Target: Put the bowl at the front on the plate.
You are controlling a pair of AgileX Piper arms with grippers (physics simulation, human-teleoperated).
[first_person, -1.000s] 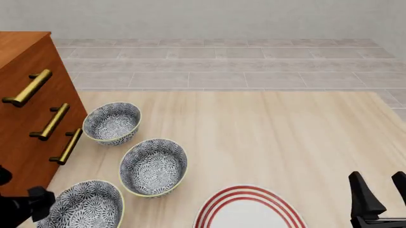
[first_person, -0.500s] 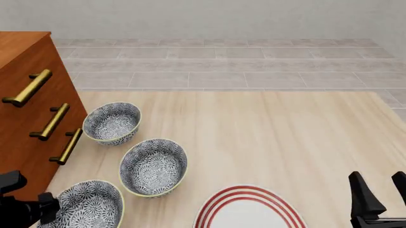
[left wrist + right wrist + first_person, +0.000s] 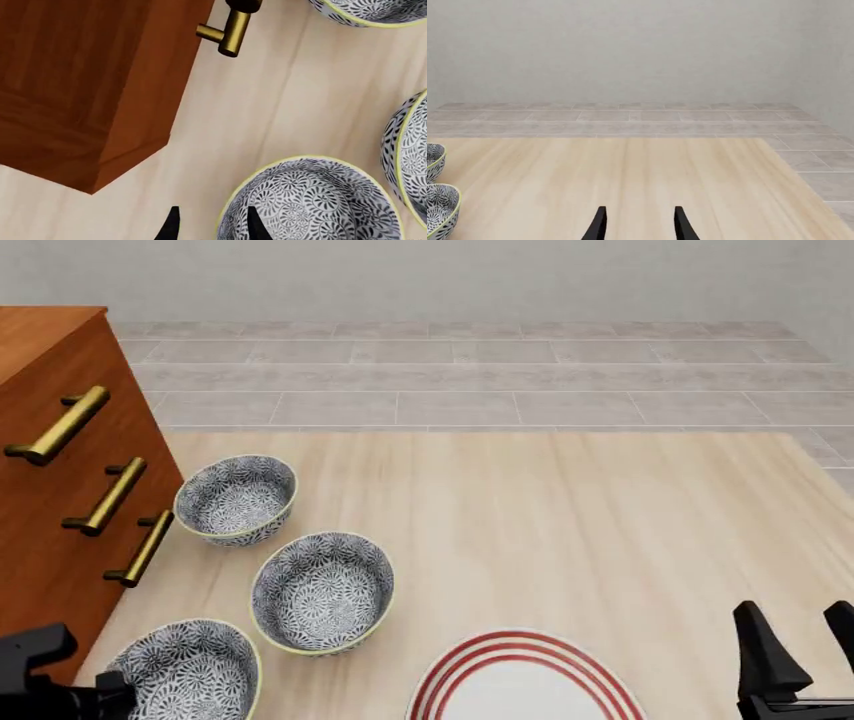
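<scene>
We have barely begun: the bowl [image 3: 187, 672] sits at the table's near left corner, off the plate [image 3: 523, 680]. Our left gripper [image 3: 210, 225] straddles its rim, fingers spread; grasping and carrying remain.

1. We see a pale wooden table [image 3: 574, 530] carrying everything.
2. On it, at the left, stands a brown wooden cabinet [image 3: 54, 490] with brass handles.
3. Beside the cabinet, three patterned bowls sit in a row: the far bowl [image 3: 236, 499], the middle bowl [image 3: 323, 591] and the bowl [image 3: 187, 672] at the front edge.
4. The plate [image 3: 523, 685] lies right of the front bowl, apart from it.
</scene>
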